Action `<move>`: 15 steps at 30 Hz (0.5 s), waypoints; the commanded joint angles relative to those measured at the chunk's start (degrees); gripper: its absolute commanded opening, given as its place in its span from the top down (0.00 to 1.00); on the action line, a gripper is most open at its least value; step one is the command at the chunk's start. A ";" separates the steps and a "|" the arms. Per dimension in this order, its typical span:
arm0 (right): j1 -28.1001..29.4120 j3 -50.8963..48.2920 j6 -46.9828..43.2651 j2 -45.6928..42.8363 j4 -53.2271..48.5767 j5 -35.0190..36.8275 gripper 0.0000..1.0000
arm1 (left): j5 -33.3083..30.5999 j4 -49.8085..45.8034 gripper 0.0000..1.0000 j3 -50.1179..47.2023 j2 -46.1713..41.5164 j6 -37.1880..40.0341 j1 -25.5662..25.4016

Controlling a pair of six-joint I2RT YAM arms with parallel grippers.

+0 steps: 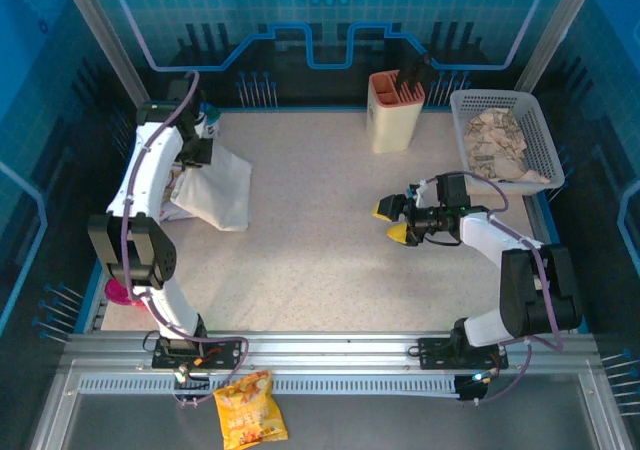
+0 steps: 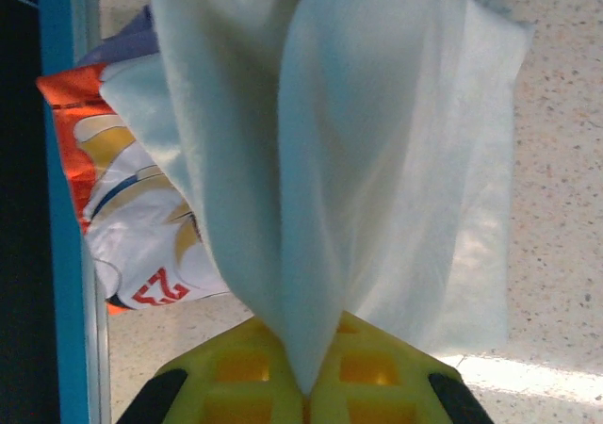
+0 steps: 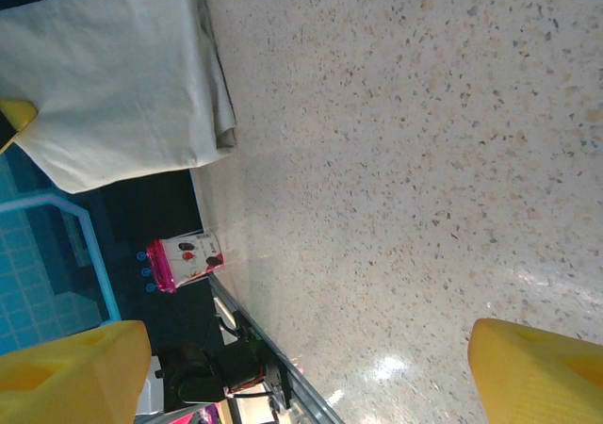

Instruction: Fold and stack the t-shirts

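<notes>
1. The left gripper had its fingers closed on a bunched edge of the white t-shirt. The shirt lay well to the left of the cream holder, at the side edge of the worktop. The cloth fanned out from the pinch and trailed onto the surface.
2. The right gripper hovered just in front of the cream holder, on the side nearer the arm bases. Its fingers were spread wide and held nothing.
3. Judged step: carrying the folded shirt to lay it on the stack at the left. To do this well, you needed to bring the held shirt over the folded printed t-shirt at the left edge. A slow, low release would let the cloth settle on the printed t-shirt beneath it and not sweep that t-shirt along.
4. The pinch gathered several layers. You did not need the open right fingers for this. The left arm alone could lay the folded shirt on the stack.
5. Hard to make out: the folds hid the collar, the sleeves and any mark, so you could not tell which edge was held or which face was up. The shirt also covered part of the folded printed t-shirt.
6. The basket, just right of the cream holder, held pale crumpled material. Whether that was cloth or paper could not be told.
</notes>
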 commanded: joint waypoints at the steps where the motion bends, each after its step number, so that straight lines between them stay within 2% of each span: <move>1: 0.05 1.84 -1.57 -1.31 -3.95 0.26 0.12 | -1.21 -0.90 1.00 4.19 -2.47 2.25 2.22; 15: 1.91 4.86 -1.84 -2.84 -9.26 2.70 0.12 | 0.82 -1.73 1.00 11.37 0.71 0.97 5.21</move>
